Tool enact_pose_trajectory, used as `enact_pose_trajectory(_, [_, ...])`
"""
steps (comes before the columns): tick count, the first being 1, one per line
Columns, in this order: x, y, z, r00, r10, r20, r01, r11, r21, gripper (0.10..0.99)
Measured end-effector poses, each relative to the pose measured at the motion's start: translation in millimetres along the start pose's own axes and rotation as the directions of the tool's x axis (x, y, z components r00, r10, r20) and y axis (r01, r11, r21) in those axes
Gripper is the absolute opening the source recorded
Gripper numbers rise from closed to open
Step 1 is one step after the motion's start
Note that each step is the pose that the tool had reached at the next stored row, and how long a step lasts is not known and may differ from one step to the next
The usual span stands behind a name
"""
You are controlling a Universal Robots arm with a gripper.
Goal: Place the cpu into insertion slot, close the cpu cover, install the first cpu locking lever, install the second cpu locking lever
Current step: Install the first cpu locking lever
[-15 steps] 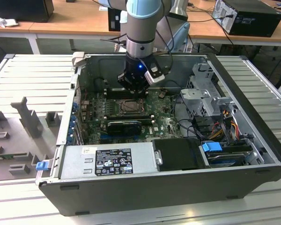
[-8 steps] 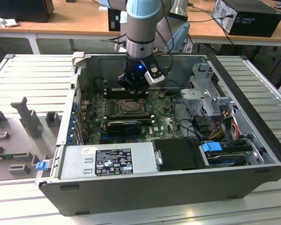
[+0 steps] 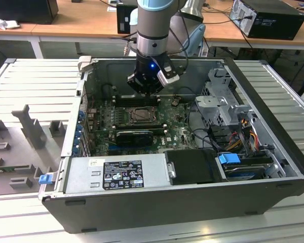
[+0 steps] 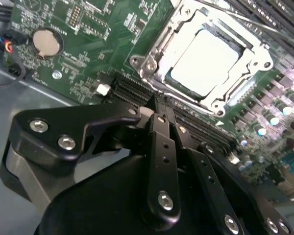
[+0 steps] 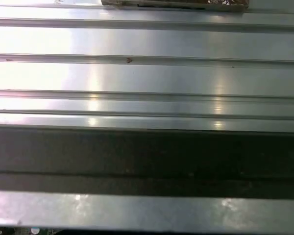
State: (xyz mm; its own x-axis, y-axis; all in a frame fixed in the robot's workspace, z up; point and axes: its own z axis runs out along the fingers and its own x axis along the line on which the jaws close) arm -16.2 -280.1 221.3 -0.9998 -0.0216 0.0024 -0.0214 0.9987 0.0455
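An open computer case (image 3: 253, 202) lies on its side on a ribbed metal bench (image 3: 30, 81). Inside, a green circuit board (image 3: 180, 132) covers the floor of the case, with a long black card (image 3: 135, 136) standing on it. A silver power supply (image 3: 116, 174) with a label sits along the near wall, beside a blue-tabbed drive (image 3: 229, 158) and a bundle of coloured cables (image 3: 245, 132). In the second wrist view a round coin battery (image 4: 48, 42) sits on the board. Grey moulded holders (image 3: 28, 129) rest on the bench at the exterior view's left
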Motion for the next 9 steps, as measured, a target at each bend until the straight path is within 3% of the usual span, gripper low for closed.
enact_pose_trajectory(9, [0.1,-6.3,-0.3,1.0,0.0,0.0001,0.0,1.0,0.0,0.106])
